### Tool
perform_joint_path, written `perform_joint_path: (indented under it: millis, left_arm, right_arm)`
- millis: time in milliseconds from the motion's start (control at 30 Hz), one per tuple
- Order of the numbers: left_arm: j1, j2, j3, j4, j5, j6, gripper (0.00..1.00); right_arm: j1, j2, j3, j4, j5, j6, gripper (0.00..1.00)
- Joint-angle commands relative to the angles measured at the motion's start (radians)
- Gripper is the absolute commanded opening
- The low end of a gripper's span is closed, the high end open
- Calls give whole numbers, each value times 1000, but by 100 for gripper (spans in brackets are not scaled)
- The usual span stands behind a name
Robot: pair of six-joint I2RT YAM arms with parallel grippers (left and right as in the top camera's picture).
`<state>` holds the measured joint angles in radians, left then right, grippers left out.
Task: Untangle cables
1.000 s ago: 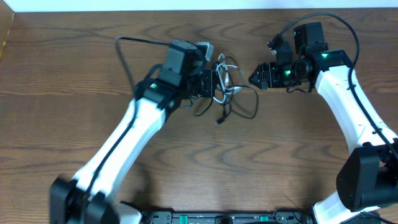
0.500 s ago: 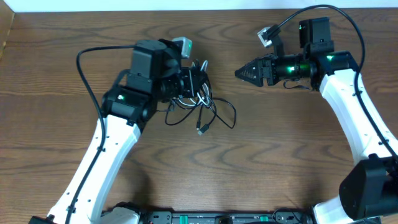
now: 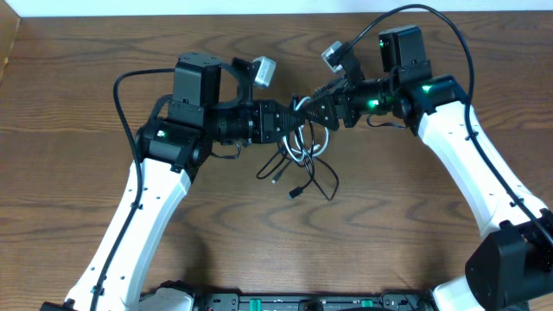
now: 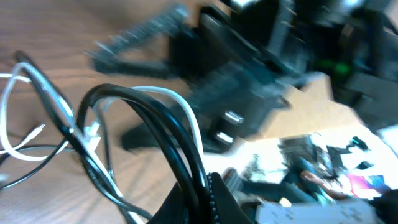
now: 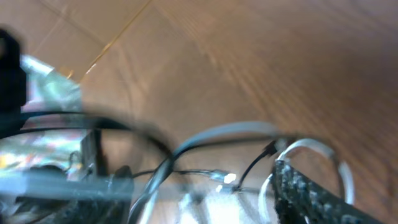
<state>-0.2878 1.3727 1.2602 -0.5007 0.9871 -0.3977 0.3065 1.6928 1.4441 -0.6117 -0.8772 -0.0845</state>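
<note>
Since half a second ago the right gripper (image 3: pixel 304 111) has travelled left across the gap that lay between the two arms. The left gripper (image 3: pixel 278 121) has carried the tangle a little to the right to meet it, so the two tips now stand nose to nose over the middle of the table (image 3: pixel 86 52).

The left gripper's fingers are pressed together on the cords. In its wrist view the black cable (image 4: pixel 163 127) arches up in a bold loop and runs down into the closed jaws at the bottom edge, with the white cable (image 4: pixel 180 101) lying tight along its outer side and entering the same pinch.

The right gripper's fingers (image 5: pixel 308 193) stand apart. Its wrist view, much blurred, shows one textured fingertip low on the right and a dark smear low on the left, with strands of white and black passing across the space between them. Whether either finger touches a strand cannot be told from the blur.

Outward from the two tips, the rest of the tangle hangs and spreads toward the near edge of the table. White loops sit just below the grippers and thin black strands trail further out. One small plug end (image 3: pixel 295 192) hangs above the wood, and a second hangs just to its left. Both white arms angle inward from the near corners, their own thick black wires arcing above them.
</note>
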Motion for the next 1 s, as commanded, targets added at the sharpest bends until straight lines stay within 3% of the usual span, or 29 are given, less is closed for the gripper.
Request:
perform_joint_path:
  millis: [0, 67, 200, 367, 533, 667, 833, 967]
  left_arm:
    - [6, -9, 15, 1, 183, -8, 8]
    - [6, -9, 15, 1, 229, -8, 8]
    - [6, -9, 15, 0, 296, -8, 8]
    - [6, -9, 15, 1, 306, -6, 8]
    - [6, -9, 15, 0, 206, -1, 8]
    - [8, -9, 15, -11, 18, -40, 8]
    - [29, -9, 15, -75, -269, -205, 8]
    - [60, 3, 15, -77, -259, -347, 8]
  right_arm:
    - [14, -17, 0, 29, 102, 23, 53]
    - [15, -17, 0, 51, 121, 38, 27]
    - [15, -17, 0, 72, 133, 49, 19]
    - [8, -17, 0, 53, 318, 191, 5]
    - [6, -19, 0, 4, 318, 182, 6]
    - [0, -44, 0, -50, 318, 131, 23]
    - [0, -110, 0, -125, 307, 47, 39]
    - [18, -147, 0, -178, 124, -145, 42]
